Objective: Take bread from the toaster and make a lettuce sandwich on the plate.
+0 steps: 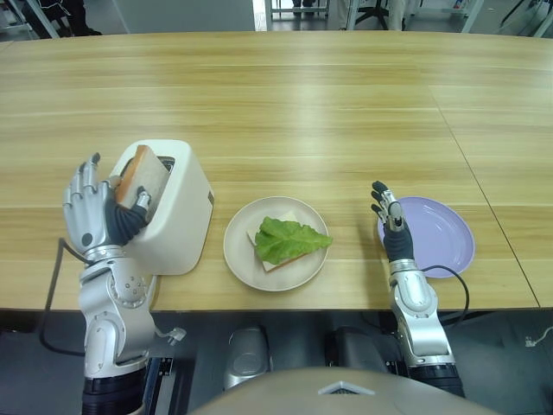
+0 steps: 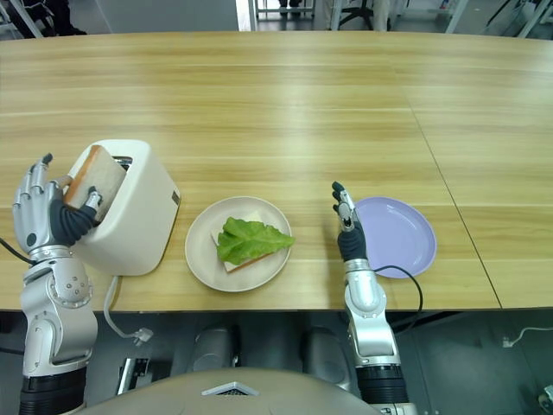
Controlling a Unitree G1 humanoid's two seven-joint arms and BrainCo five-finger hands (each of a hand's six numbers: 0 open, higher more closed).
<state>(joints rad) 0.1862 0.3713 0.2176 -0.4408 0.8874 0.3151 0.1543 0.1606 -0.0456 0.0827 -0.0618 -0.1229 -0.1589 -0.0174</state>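
Note:
A cream toaster (image 1: 177, 216) stands at the front left of the wooden table. A toasted bread slice (image 1: 138, 175) sticks out of its slot, tilted toward my left hand (image 1: 91, 212). That hand's thumb presses the slice's near face and its fingers stand to the left of it. To the right, a cream plate (image 1: 238, 259) carries a bread slice (image 1: 270, 262) with a green lettuce leaf (image 1: 289, 239) lying on top. My right hand (image 1: 387, 212) hovers open, fingers straight, at the left rim of a purple plate (image 1: 441, 233), holding nothing.
The purple plate has nothing on it and sits near the table's front edge. The toaster's cable (image 2: 121, 320) hangs over that edge on the left. The wide far half of the table (image 1: 302, 95) is bare wood.

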